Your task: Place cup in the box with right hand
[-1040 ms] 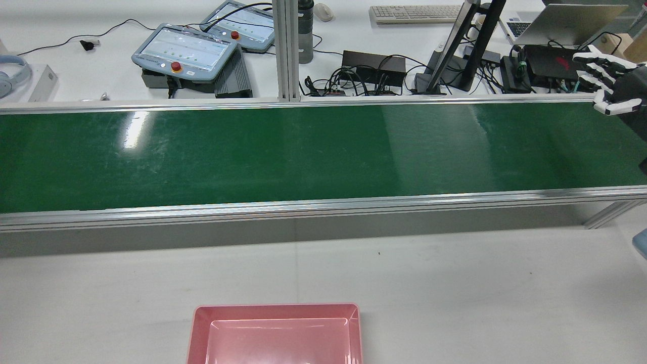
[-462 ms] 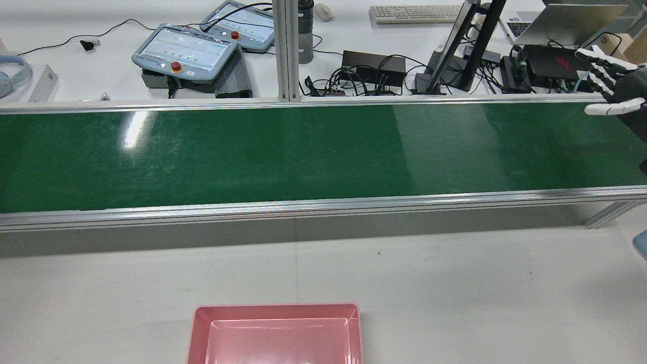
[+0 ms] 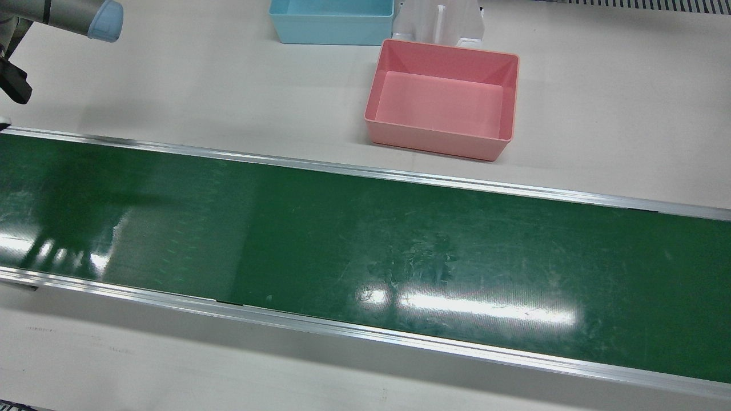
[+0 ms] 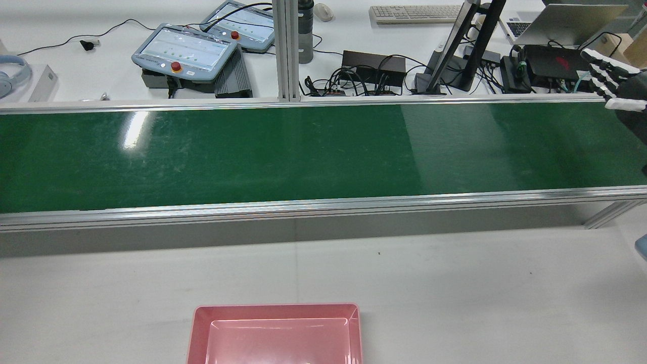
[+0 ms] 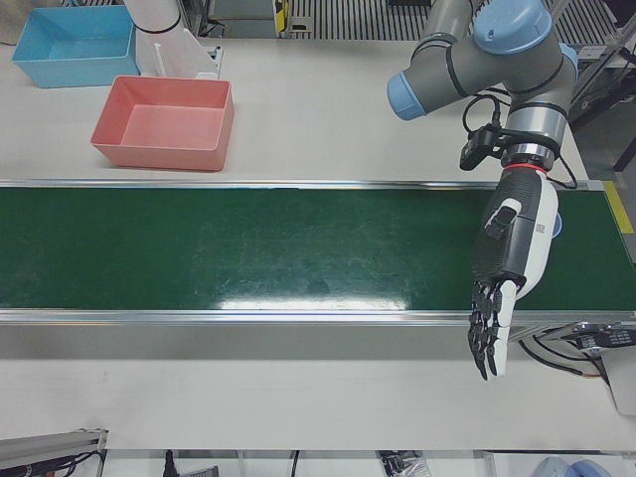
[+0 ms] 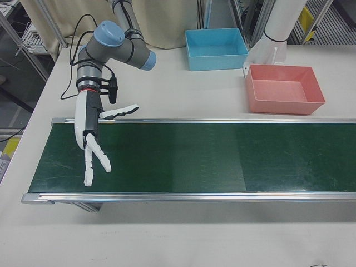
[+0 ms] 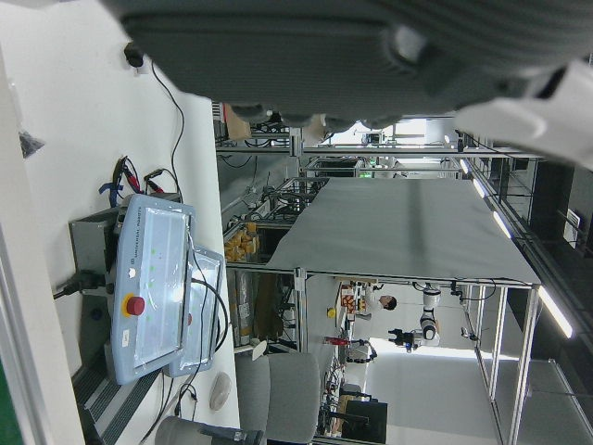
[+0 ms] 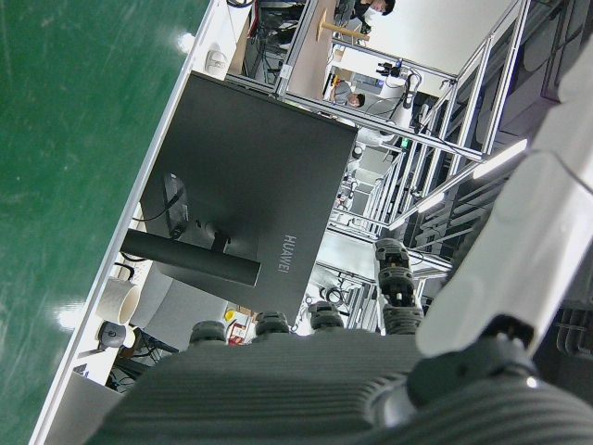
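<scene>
I see the green conveyor belt [image 3: 365, 240] bare; no cup shows in any view. My right hand [image 6: 94, 139] hangs over its end, fingers spread, grasping nothing. My left hand [image 5: 502, 288] is likewise released. The pink box [image 3: 442, 100] sits beside the belt.

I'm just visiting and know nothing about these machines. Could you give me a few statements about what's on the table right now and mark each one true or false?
1. The pink box is empty. True.
2. A cup stands on the green belt. False: no cup shows on it.
3. The right hand holds nothing, fingers spread. True.
4. The blue box sits on the belt. False: it sits on the white table, beside the pink box.
5. The left hand hangs over the belt's end. True.
</scene>
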You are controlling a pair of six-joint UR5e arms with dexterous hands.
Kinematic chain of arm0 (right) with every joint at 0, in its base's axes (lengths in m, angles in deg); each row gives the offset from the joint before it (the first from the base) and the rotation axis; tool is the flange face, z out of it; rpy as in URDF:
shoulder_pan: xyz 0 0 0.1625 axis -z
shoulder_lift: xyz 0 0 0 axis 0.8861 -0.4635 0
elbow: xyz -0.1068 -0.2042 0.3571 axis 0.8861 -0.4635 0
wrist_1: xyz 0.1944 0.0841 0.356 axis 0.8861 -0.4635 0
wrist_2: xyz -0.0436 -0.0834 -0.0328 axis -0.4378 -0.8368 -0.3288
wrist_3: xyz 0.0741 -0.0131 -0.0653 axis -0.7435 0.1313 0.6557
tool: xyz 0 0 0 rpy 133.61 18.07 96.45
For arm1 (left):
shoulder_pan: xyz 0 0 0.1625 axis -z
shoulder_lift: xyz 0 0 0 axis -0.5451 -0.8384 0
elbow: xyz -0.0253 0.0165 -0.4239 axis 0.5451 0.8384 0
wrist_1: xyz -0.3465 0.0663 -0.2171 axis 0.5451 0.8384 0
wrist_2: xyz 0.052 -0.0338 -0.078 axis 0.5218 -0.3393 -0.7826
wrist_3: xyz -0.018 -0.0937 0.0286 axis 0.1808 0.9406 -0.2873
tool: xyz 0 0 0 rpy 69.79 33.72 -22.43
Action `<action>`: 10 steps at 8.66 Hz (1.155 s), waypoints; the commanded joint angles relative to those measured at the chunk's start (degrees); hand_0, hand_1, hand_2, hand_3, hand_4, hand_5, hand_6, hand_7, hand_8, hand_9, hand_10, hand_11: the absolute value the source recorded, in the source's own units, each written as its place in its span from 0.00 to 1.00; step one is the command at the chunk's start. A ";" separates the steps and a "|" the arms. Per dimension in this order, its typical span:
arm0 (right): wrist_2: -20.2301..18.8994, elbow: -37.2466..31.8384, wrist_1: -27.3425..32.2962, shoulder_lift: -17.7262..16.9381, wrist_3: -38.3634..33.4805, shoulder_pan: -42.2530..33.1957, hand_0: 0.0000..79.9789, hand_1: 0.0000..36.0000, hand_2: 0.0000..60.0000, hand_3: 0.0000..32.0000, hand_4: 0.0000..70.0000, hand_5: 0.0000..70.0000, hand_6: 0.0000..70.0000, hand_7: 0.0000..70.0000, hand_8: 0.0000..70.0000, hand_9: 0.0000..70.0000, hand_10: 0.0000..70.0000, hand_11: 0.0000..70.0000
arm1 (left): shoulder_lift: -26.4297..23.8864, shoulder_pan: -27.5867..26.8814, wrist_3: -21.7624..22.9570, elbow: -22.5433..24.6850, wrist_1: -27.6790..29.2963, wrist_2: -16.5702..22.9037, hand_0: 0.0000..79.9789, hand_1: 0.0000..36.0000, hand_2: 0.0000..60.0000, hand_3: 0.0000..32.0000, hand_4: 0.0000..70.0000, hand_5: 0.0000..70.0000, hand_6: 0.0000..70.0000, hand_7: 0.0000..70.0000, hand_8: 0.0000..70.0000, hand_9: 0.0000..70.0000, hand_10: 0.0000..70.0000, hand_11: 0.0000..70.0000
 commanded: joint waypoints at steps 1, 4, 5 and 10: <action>-0.07 0.57 0.12 -0.04 -0.14 -0.14 0.57 0.33 0.05 0.00 0.00 0.04 0.04 0.11 0.01 0.05 0.00 0.00 | 0.03 -0.02 0.00 -0.06 0.00 0.00 0.00 0.00 0.00 0.00 0.00 0.00 0.00 0.00 0.00 0.00 0.00 0.00; -0.07 1.45 0.12 0.31 -0.76 -0.15 0.61 1.00 1.00 0.00 0.02 0.16 0.08 0.12 0.05 0.09 0.03 0.10 | 0.03 -0.02 0.00 -0.06 0.00 0.00 0.00 0.00 0.00 0.00 0.00 0.00 0.00 0.00 0.00 0.00 0.00 0.00; -0.07 1.45 0.03 0.49 -0.67 -0.06 0.98 1.00 1.00 0.00 0.02 0.26 0.13 0.24 0.14 0.21 0.10 0.24 | 0.03 -0.02 0.00 -0.06 0.00 0.00 0.00 0.00 0.00 0.00 0.00 0.00 0.00 0.00 0.00 0.00 0.00 0.00; 0.11 1.54 -0.24 0.66 -0.58 0.21 1.00 1.00 1.00 0.00 0.42 0.35 0.45 1.00 0.81 1.00 0.62 0.92 | 0.03 -0.02 0.00 -0.06 0.00 0.00 0.00 0.00 0.00 0.00 0.00 0.00 0.00 0.00 0.00 0.00 0.00 0.00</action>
